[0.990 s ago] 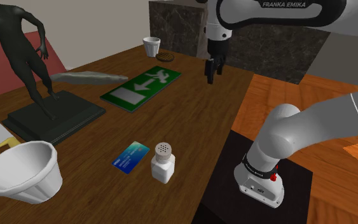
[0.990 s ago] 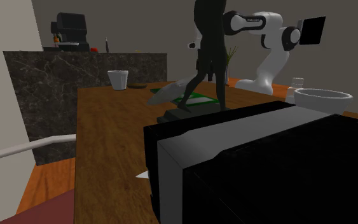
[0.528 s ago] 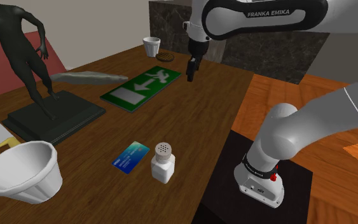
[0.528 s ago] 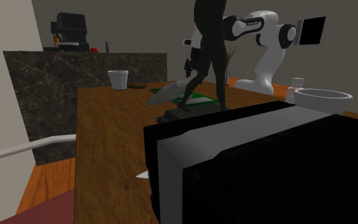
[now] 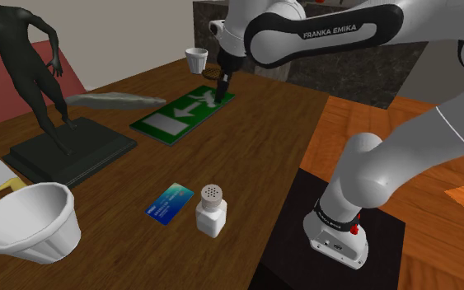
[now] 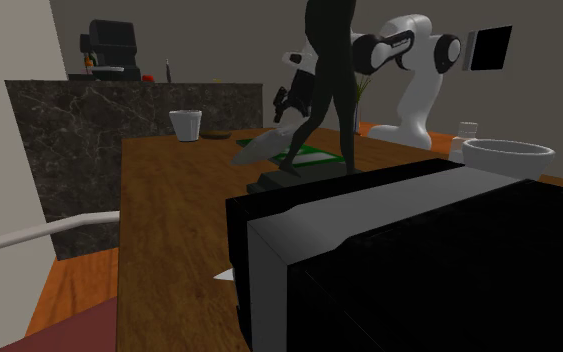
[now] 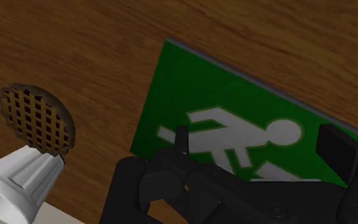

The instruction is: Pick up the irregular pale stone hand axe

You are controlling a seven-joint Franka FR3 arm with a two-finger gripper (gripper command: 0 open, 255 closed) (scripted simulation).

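The pale grey stone hand axe (image 5: 110, 100) lies on the wooden table (image 5: 255, 156) beside the dark statue's base (image 5: 69, 148); in the second exterior view the hand axe (image 6: 261, 148) leans by the statue's feet. My black gripper (image 5: 220, 85) hangs open over the far end of the green exit sign (image 5: 185, 113), well to the shoulder view's right of the axe. In the wrist view the gripper (image 7: 260, 146) has its fingers apart above the exit sign (image 7: 228, 127), with nothing between them. The gripper (image 6: 281, 100) also shows beside the statue.
A tall dark statue (image 5: 32, 66) stands near the axe. A white cup (image 5: 196, 59) and a brown waffle disc (image 5: 213, 73) sit past the sign. Closer in are a white bowl (image 5: 28, 222), a blue card (image 5: 170, 203) and a shaker (image 5: 211, 210).
The arm has swung toward the shoulder view's left, carrying the gripper from the table's right edge to above the exit sign's far end. Nothing on the table has moved.
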